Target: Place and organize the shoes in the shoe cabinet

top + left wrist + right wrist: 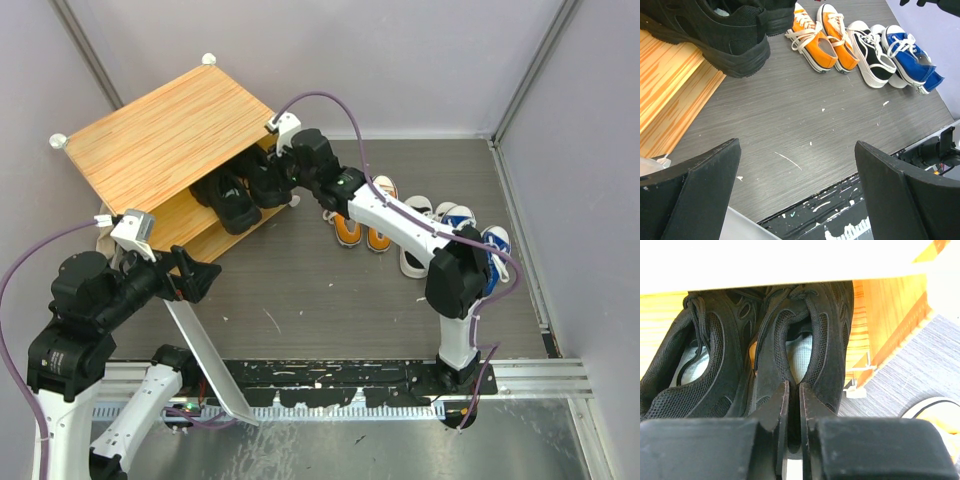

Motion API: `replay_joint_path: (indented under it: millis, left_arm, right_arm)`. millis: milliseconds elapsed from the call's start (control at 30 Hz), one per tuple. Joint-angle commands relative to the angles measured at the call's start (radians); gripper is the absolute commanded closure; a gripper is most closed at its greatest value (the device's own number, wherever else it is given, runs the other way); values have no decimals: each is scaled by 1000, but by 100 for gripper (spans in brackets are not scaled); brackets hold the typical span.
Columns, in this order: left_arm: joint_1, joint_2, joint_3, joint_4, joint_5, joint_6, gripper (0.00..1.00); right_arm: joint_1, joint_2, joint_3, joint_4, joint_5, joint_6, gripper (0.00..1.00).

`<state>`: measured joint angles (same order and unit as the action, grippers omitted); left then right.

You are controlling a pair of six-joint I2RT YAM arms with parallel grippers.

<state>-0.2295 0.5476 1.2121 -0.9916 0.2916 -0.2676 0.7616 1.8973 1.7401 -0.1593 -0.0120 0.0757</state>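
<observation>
The shoe cabinet [165, 130] stands at the back left with its wood-grain top and an open lower shelf [670, 85]. A pair of black sneakers [240, 195] sits on that shelf, heels over its front edge. My right gripper [287, 168] is shut on the heel of the right black sneaker [810, 340], its jaws pinching the heel rim [794, 386]. My left gripper [195, 275] hangs open and empty over the grey floor [796, 145]. Orange sneakers [362, 232], black-and-white lace-ups [412, 255] and blue sneakers [478, 232] stand in a row to the right; all three pairs also show in the left wrist view.
A white panel [205, 355] slants from below the left gripper toward the near rail. The black base rail [340, 380] runs along the near edge. Grey walls close in the back and right sides. A white corner knob [208, 59] tops the cabinet.
</observation>
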Motion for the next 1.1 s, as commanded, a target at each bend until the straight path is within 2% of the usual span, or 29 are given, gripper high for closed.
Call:
replay_joint_path:
  millis: [0, 267, 667, 1067]
  left_arm:
    - [1, 11, 21, -42, -5, 7, 2]
    - [2, 11, 18, -40, 0, 6, 2]
    - [1, 26, 0, -32, -5, 17, 2]
    - [1, 31, -5, -33, -5, 17, 2]
  right_arm:
    - [-1, -14, 137, 81, 41, -42, 99]
    - [-4, 81, 232, 133, 64, -84, 99]
    - [-4, 82, 153, 348, 70, -171, 99]
    - [-4, 148, 182, 421, 44, -300, 99]
